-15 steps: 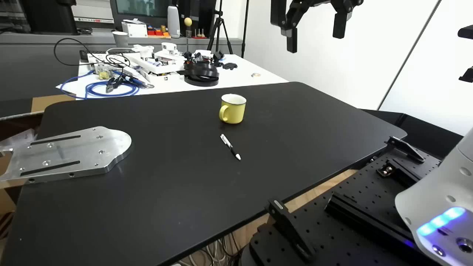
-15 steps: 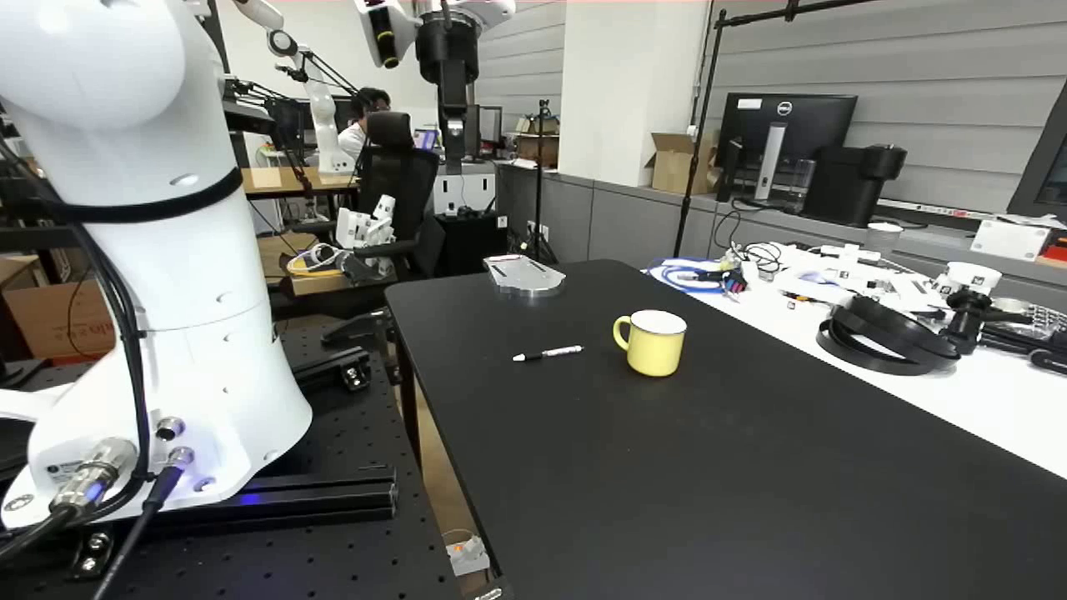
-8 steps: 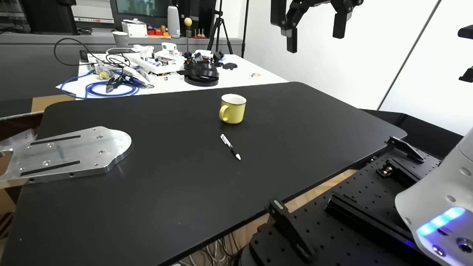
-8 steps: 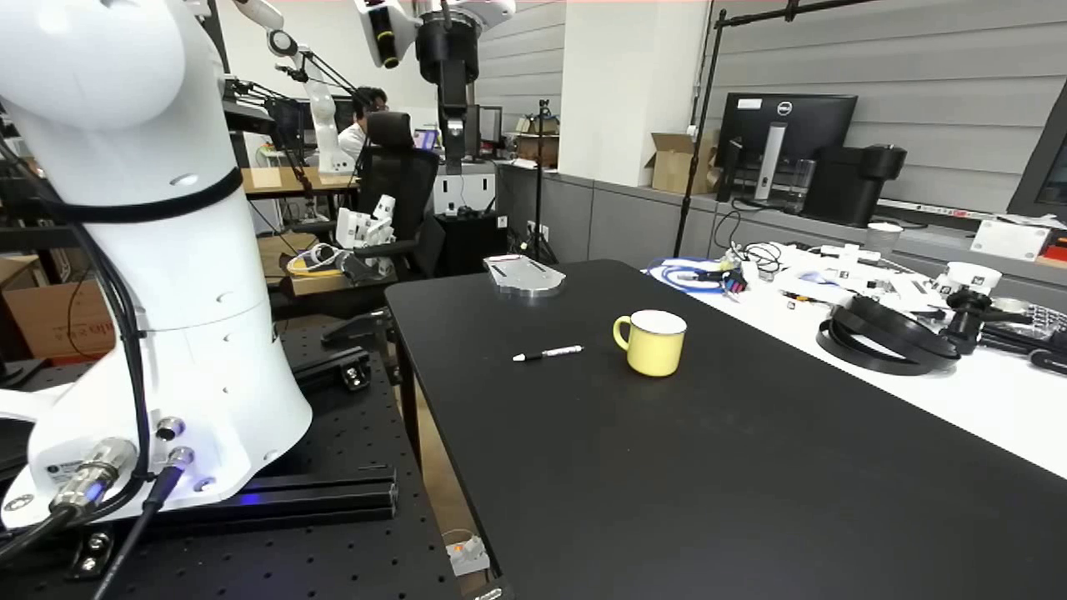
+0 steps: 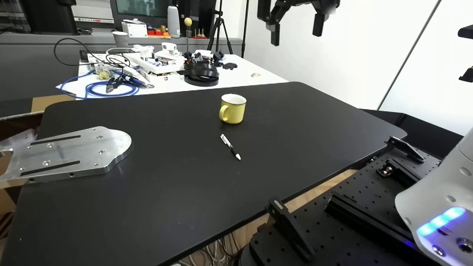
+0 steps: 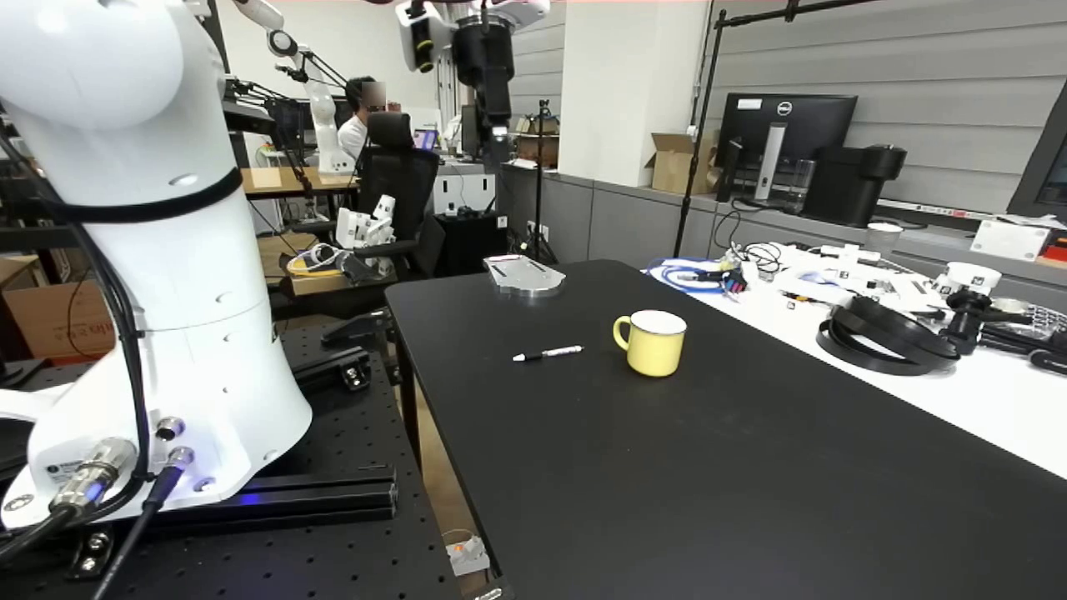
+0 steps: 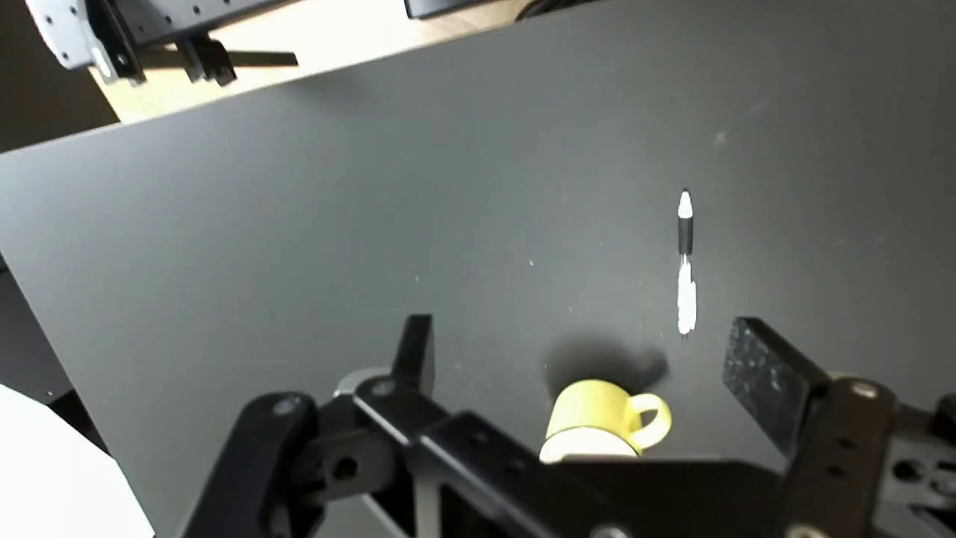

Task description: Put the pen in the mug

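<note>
The pen (image 5: 230,147) is slim, with a white barrel, a black grip and a white tip. It lies flat on the black table in both exterior views (image 6: 548,353). The yellow mug (image 5: 234,111) stands upright a short way from the pen, also in both exterior views (image 6: 656,346). My gripper (image 5: 296,34) is open and empty, high above the table; it hangs at the top of an exterior view (image 6: 495,150). In the wrist view, the mug (image 7: 594,403) shows between the fingers with its rim partly hidden, and the pen (image 7: 686,239) lies beyond the fingertips, towards the right finger.
A silver metal plate (image 5: 74,151) lies on the table, also in an exterior view (image 6: 525,275). A white side table (image 5: 255,81) with cables, white parts and black rings adjoins the black table (image 5: 166,207). The robot base (image 6: 167,375) stands beside the table edge.
Between half a second ago and now, my gripper has shifted sideways over the table and tilted a little, still open. The pen and mug have not moved.
</note>
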You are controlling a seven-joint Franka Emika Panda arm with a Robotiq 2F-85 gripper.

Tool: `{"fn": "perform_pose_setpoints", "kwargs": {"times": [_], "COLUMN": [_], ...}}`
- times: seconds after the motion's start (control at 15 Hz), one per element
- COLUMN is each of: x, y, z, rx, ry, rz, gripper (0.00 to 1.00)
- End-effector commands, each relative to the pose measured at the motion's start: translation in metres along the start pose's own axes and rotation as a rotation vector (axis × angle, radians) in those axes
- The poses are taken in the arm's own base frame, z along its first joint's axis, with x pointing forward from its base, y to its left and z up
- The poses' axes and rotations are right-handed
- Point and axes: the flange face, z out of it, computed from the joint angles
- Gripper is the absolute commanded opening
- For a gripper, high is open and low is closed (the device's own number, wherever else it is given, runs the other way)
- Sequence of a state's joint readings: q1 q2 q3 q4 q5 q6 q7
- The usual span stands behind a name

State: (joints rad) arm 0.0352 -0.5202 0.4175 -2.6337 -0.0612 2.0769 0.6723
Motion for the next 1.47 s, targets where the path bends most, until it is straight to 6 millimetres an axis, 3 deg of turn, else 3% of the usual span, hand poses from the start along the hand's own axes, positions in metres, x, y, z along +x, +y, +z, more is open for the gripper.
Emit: {"fn": "perform_pose_setpoints", "kwargs": {"times": [0.0, 0.2, 0.4, 0.8, 1.4], "x": [0.071, 0.117, 0.139, 0.131, 0.116], "y": [-0.007, -0.021, -0.048, -0.097, -0.122], "z": [0.015, 0.043, 0.085, 0.155, 0.225], "rx": [0.069, 0.163, 0.239, 0.290, 0.196], "ry": [0.024, 0.031, -0.023, -0.114, -0.137], "rz": [0.016, 0.045, 0.003, -0.111, -0.071], "gripper": [1.00, 1.00, 1.00, 1.00, 1.00]}}
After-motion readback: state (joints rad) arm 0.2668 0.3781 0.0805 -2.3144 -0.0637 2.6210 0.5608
